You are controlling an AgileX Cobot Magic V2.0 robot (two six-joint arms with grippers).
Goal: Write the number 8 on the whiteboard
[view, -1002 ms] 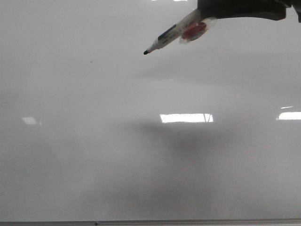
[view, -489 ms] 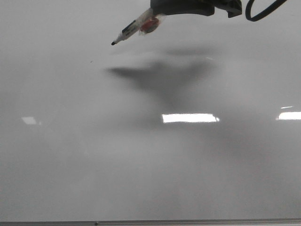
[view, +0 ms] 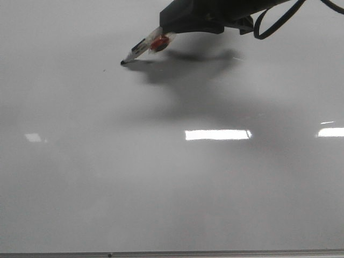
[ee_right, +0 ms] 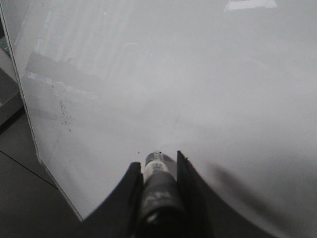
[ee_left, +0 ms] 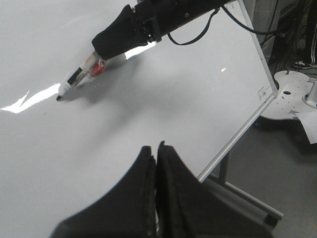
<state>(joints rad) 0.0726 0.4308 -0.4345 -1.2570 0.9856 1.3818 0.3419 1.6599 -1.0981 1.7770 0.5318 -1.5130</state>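
Glossy grey-white whiteboard (view: pixel 172 177) fills the scene, and no number 8 is visible on it yet. A marker (view: pixel 141 49) points down and to the left, its long axis slanted, the black tip touching or just off the board beside a tiny dark speck (view: pixel 104 70). The right gripper (ee_right: pixel 156 171) holds the marker between its jaws, reaching in from the upper right, while the left gripper (ee_left: pixel 156 163), jaws pressed together on nothing, hangs well apart.

Looked like robotics lab: whiteboard (ee_left: pixel 208 94) lay on metal stand; beside it, white robot base (ee_left: pixel 292 96), loose cables, grey floor.
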